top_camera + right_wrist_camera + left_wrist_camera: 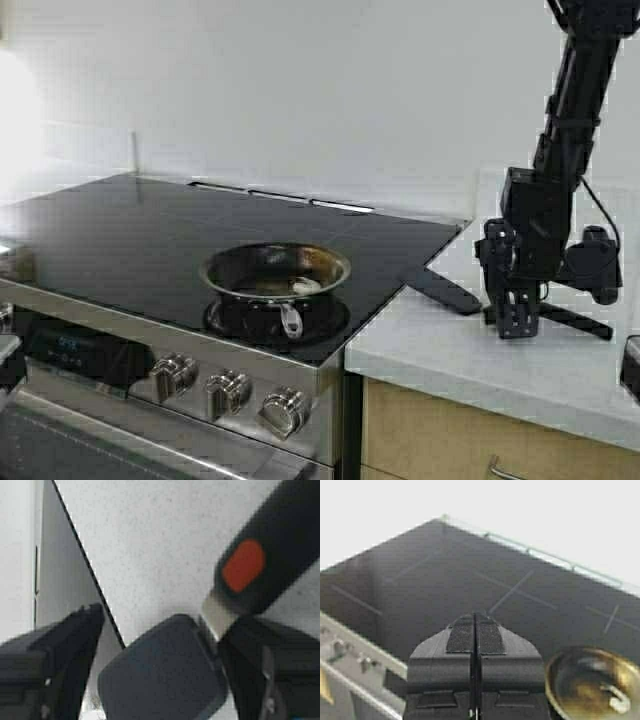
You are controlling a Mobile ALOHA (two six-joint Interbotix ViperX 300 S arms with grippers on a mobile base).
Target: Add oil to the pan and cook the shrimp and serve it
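The steel pan (276,272) sits on the stove's front burner, its stubby handle toward the knobs. A pale shrimp (305,287) lies inside it; pan (592,682) and shrimp (616,700) also show in the left wrist view. My right gripper (518,325) points down at the white counter, open, its fingers either side of a black spatula's blade (165,680). The spatula's handle (270,560) has a red spot. My left gripper (475,617) is shut and empty, held up in front of the stove. The oil jug is out of view.
The black glass cooktop (130,230) spreads left of and behind the pan. The knobs (230,390) line the stove front. The white counter (440,350) lies right of the stove, above a wooden cabinet. A white wall stands behind.
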